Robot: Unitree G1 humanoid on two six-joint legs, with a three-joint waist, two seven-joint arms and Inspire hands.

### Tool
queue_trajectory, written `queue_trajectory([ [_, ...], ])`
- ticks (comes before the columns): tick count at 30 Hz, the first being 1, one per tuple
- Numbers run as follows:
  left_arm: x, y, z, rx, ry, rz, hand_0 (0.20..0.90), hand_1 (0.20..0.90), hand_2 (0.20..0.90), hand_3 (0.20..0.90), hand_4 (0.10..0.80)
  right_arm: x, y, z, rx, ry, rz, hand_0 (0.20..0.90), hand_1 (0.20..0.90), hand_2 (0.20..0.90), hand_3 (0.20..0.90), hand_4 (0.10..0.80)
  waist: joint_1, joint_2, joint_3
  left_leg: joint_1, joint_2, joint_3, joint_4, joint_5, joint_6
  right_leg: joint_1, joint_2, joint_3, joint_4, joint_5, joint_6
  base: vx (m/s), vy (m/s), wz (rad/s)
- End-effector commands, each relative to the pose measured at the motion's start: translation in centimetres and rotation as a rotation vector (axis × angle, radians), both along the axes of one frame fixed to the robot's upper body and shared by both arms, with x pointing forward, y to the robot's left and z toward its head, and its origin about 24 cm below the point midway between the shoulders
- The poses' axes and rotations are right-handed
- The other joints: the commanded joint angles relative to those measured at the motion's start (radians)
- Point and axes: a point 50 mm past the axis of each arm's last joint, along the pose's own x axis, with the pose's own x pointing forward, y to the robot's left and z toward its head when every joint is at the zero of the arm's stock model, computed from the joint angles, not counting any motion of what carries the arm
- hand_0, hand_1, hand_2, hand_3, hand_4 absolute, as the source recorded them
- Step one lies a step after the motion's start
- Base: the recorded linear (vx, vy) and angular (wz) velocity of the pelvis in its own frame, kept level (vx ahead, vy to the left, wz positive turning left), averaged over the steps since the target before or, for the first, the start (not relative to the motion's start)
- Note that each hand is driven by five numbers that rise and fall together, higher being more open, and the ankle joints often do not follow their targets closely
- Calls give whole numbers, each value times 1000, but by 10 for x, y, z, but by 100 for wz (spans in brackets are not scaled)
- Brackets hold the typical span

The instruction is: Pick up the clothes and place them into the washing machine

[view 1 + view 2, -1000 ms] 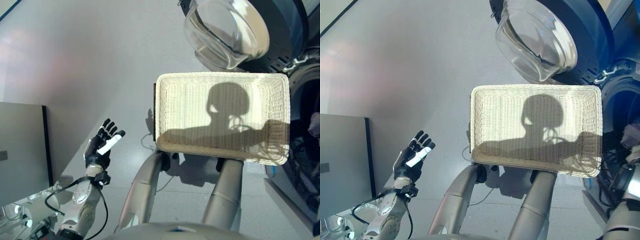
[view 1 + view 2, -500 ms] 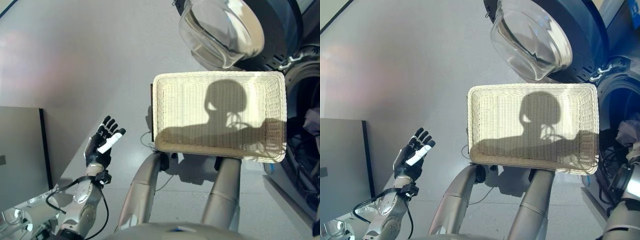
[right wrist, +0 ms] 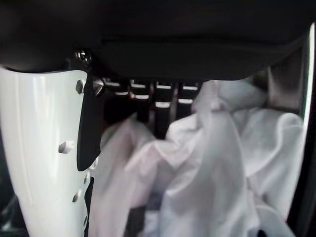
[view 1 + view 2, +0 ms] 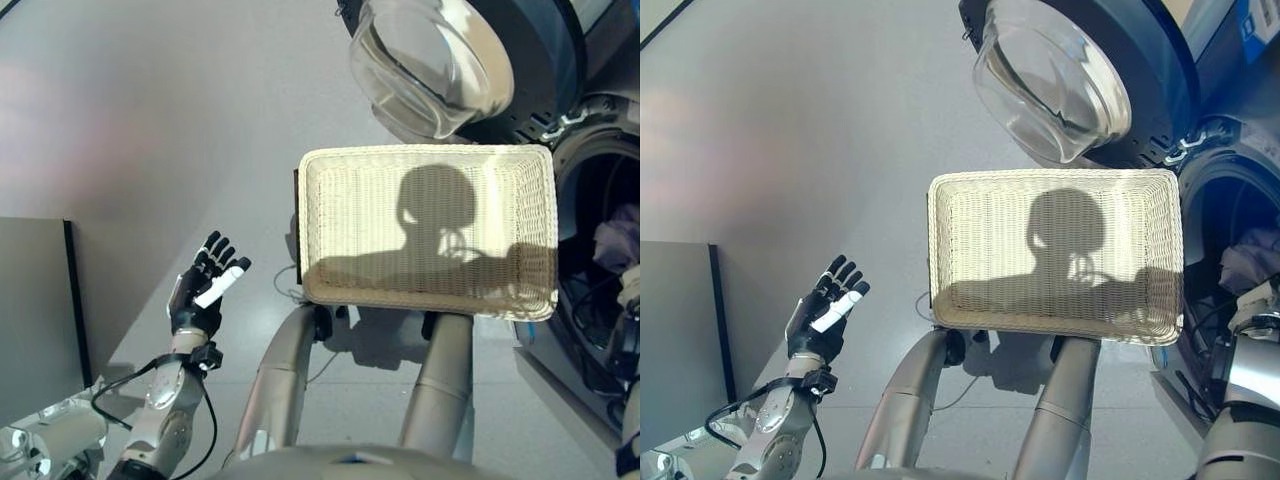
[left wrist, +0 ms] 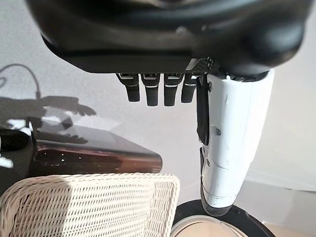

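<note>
Basket point(image 4: 428, 240) first: in the left eye view a white wicker one is seen sitting empty in front of the robot, next to the washing machine point(image 4: 600, 250), whose glass door point(image 4: 430, 60) is swung wide open. The left hand point(image 4: 200, 295) is held up well off to the side of the basket, palm raised, fingers spread and straight, nothing in it.

Right eye view: pale clothes point(image 4: 1250, 255) can be made out inside the drum. Only the right arm is shown at the drum opening; the hand itself is hidden there.

Left wrist view: straight relaxed fingers point(image 5: 153, 91), nothing touched, basket rim seen beyond.

Right wrist view: the right hand point(image 3: 148, 49) is reached into the drum, right by the white clothes. Fingers look extended above the cloth, nothing gripped as far as can be seen.
</note>
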Motion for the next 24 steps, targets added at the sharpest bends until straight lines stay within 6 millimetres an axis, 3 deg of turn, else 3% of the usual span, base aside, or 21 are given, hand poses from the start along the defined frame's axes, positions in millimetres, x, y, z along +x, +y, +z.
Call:
queue_trajectory([
  [1,-8,31,17,48,-99,103,900,900,900,900,800,-22,-14,-1,-70,96,-8,900,900,900,900,800,9,26,-45,14,43,-36,14,-70,-75,-23,52,-4,39,-18,-56,-4,21,-6],
  [5,-9,33,19,39,-104,108,900,900,900,900,800,-18,-11,-8,-52,101,76,900,900,900,900,800,12,30,-36,-2,43,-26,41,-75,-74,-43,54,4,57,-21,-59,-4,9,-2],
  [15,-8,32,16,37,-86,84,900,900,900,900,800,-29,-10,-27,21,239,117,900,900,900,900,800,22,31,-38,-17,41,-26,59,-76,-74,-56,59,0,78,-30,-63,2,-8,-2],
  [21,-5,33,17,30,-83,91,900,900,900,900,800,-13,4,-40,45,257,230,900,900,900,900,800,19,21,-30,-26,43,-22,64,-75,-72,-68,70,0,80,-26,-69,-5,-5,0],
  [22,-5,33,17,30,-83,91,900,900,900,900,800,-13,4,-40,45,257,231,862,862,862,862,773,18,20,-30,-27,43,-22,64,-75,-72,-69,70,1,81,-26,-69,0,0,0],
  [23,-5,33,17,30,-83,92,900,900,900,900,800,-13,4,-40,45,257,232,760,760,760,760,700,18,20,-30,-27,43,-22,64,-75,-72,-69,70,1,81,-26,-69,0,0,0],
  [24,-6,35,20,27,-94,103,900,900,900,900,800,1,13,-41,22,228,293,480,480,480,480,500,14,17,-28,-31,45,-22,67,-75,-71,-73,75,0,79,-23,-71,0,0,0],
])
